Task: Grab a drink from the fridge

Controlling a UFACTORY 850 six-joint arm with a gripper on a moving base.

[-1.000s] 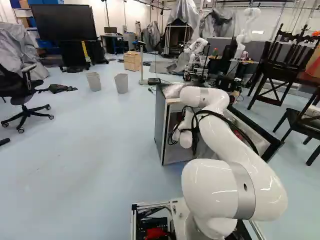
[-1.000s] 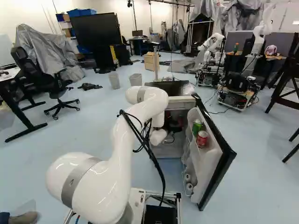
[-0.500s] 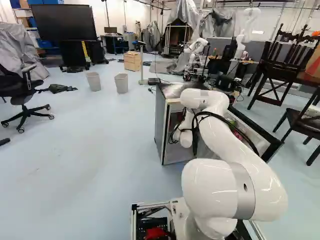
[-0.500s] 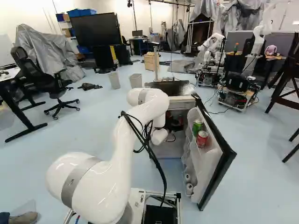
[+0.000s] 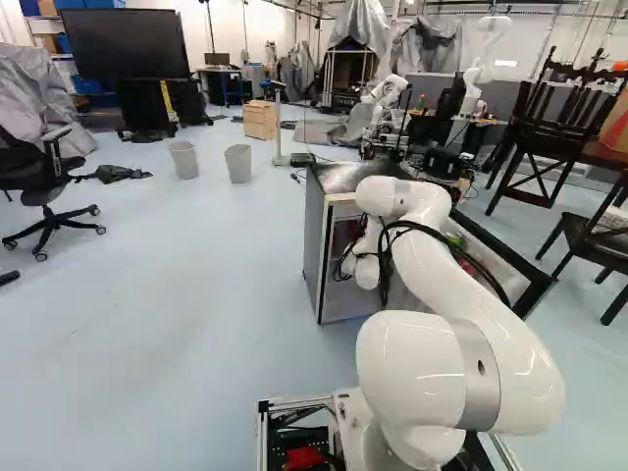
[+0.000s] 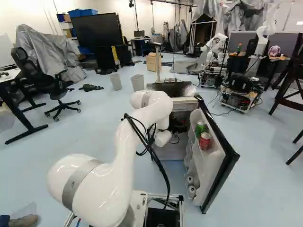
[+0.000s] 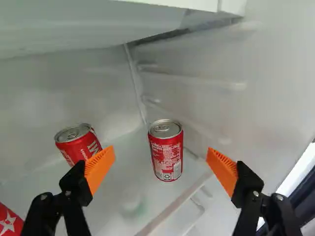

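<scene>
Interior of an open fridge (image 5: 316, 250), reached by a white arm (image 6: 125, 151) whose black gripper (image 6: 178, 126) lies within the cabinet. The end effector is released: its two fingers stand wide apart, and neither orange pad (image 7: 224, 169) meets anything opposite the other. The drinks occupy two regions, the cabinet and the door. In the wrist view, the middle red can (image 7: 166, 152) stands upright ahead of the gripper (image 7: 160, 162), in line with the gap between the fingers and apart from both pads. A second red can (image 7: 78, 145) stands beyond one finger, whose pad partly covers it. A third red can (image 7: 9, 221), bearing a white star, shows only in part, outside that same finger. A pale panel (image 7: 93, 24) spans the space above the cans

In the right base view, the swung-out door (image 6: 207, 165) carries a green can (image 6: 200, 127) in its rack, with a door-side red can (image 6: 204, 141) just beside it. Black cables (image 6: 158, 163) hang along the arm. In the left base view, the arm hides the gripper; well apart from the fridge stand two grey bins (image 5: 238, 164) and a large dark screen (image 5: 123, 44), while another robot (image 5: 388, 98) stands beyond the cabinet
</scene>
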